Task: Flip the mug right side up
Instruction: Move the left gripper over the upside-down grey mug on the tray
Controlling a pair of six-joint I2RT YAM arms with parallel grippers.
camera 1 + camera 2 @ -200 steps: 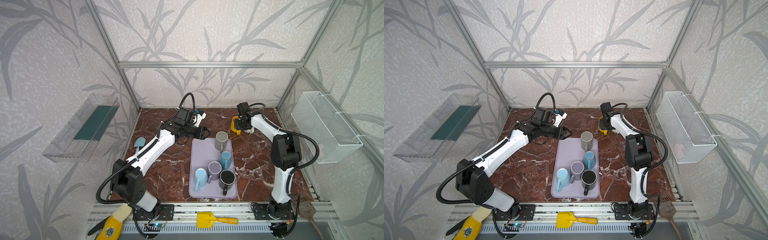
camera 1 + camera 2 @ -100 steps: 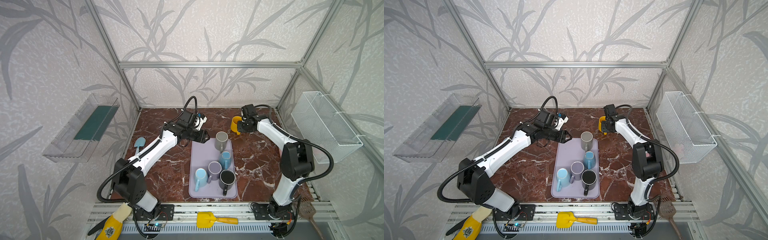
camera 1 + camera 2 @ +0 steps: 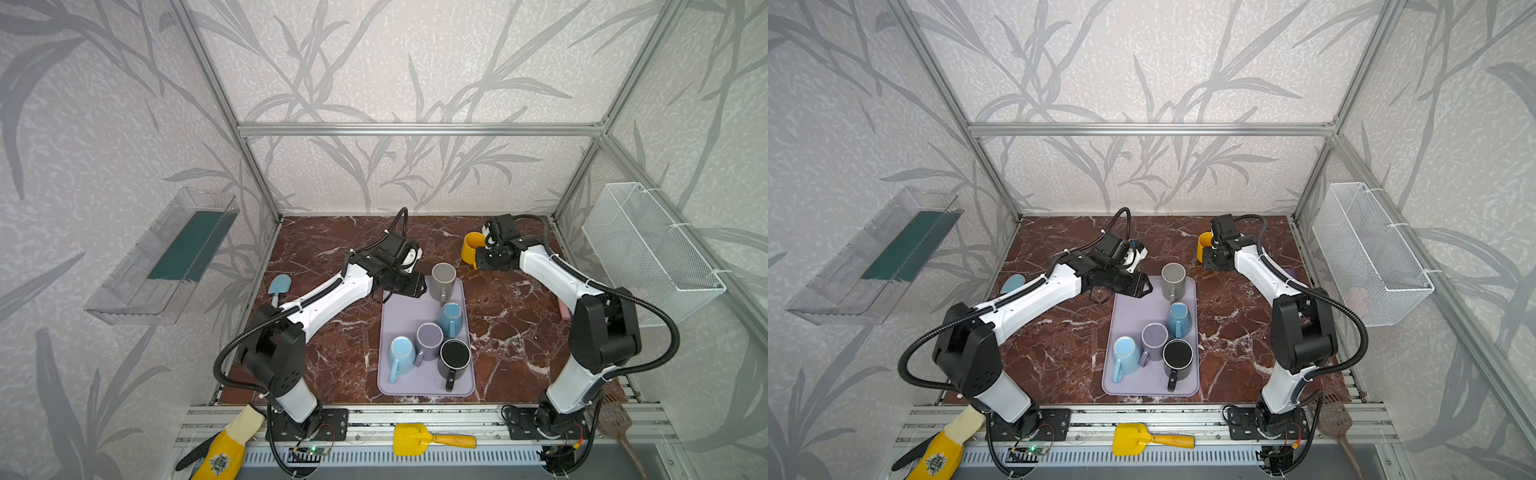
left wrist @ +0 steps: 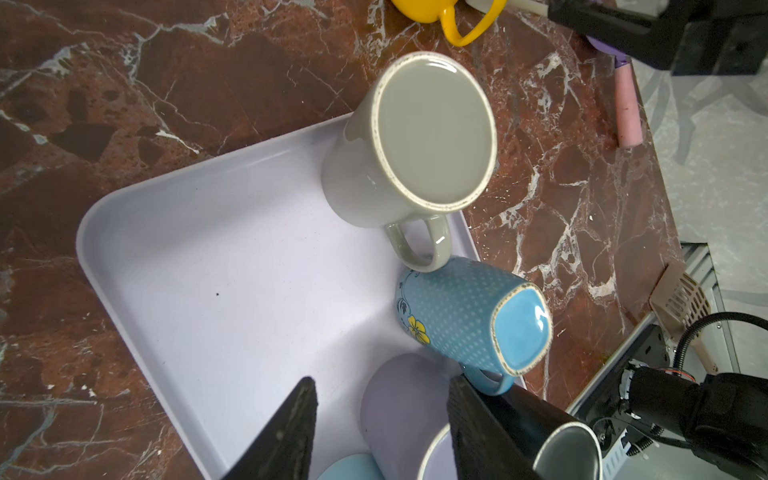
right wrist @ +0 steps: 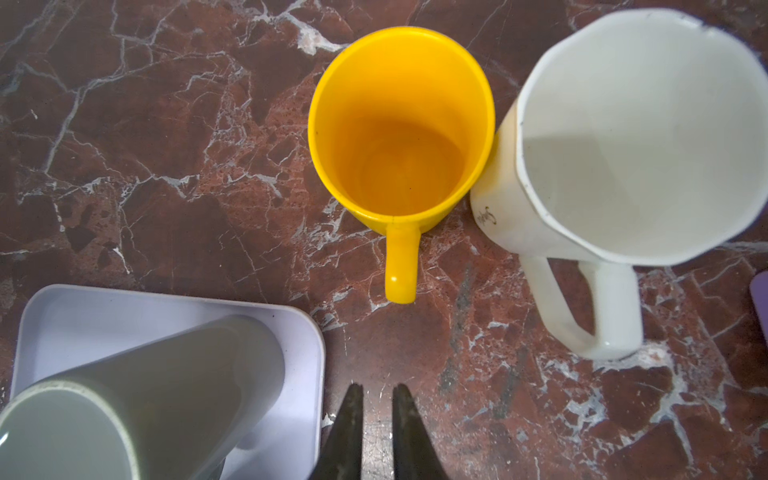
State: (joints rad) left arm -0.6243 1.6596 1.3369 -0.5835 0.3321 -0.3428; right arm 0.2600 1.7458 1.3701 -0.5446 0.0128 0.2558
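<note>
Red-brown marble forms the tabletop (image 3: 332, 332), seen from above inside a metal-framed enclosure with two white-and-black robot arms. On the right of both top views, off the tray and near the back wall, a yellow mug (image 5: 399, 124) stands right side up on the marble with its opening facing upward. Its handle points toward the right gripper (image 5: 377, 390). A white mug (image 5: 640, 133), also upright, stands beside it, their sides touching or almost so. The right gripper hovers just beside the yellow mug's handle without touching it. Its two dark fingers are drawn nearly together with only a slim gap, and they grip nothing. A lavender tray (image 3: 399, 307) lies in the middle of the table. At its far end a grey mug (image 3: 443, 278) stands upside down, base up. Next to it on the tray is a blue dotted mug (image 4: 465, 316), also base up, then a lavender mug (image 3: 429, 338), a light blue mug (image 3: 402, 353) and a black mug (image 3: 455, 355) whose dark base faces up. The left gripper (image 4: 382, 382) hangs over the far left part of the tray with its fingers spread apart and empty.
</note>
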